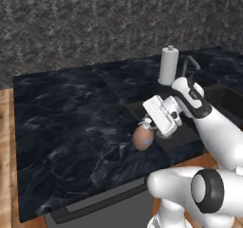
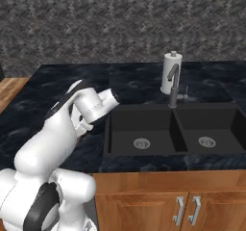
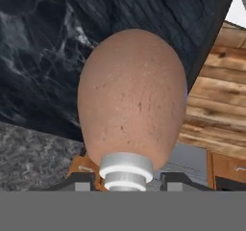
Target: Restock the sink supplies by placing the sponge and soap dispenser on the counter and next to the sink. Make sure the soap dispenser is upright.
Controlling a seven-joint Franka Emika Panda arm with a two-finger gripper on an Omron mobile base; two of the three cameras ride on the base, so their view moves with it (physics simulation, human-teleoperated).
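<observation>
The soap dispenser [image 1: 143, 137], a rounded brown-orange bottle with a bluish patch, stands roughly upright over the counter [image 1: 71, 122] just left of the sink [image 1: 136, 109], near the front edge. My gripper [image 1: 148, 125] is shut on its white pump neck from above. In the hand view the soap dispenser [image 3: 132, 95] bulges large, its white neck between my gripper's [image 3: 126, 181] dark fingertips. I cannot tell whether its base touches the stone. The sponge is out of view. From the right, my arm covers the bottle; the sink [image 2: 144, 124] lies right of it.
A tall white-grey cylinder [image 1: 168, 65] stands behind the sink beside the dark curved faucet [image 2: 173, 88]. Wooden cabinet fronts [image 2: 168, 201] run below the counter edge. Broad dark counter stretches to the left of the bottle.
</observation>
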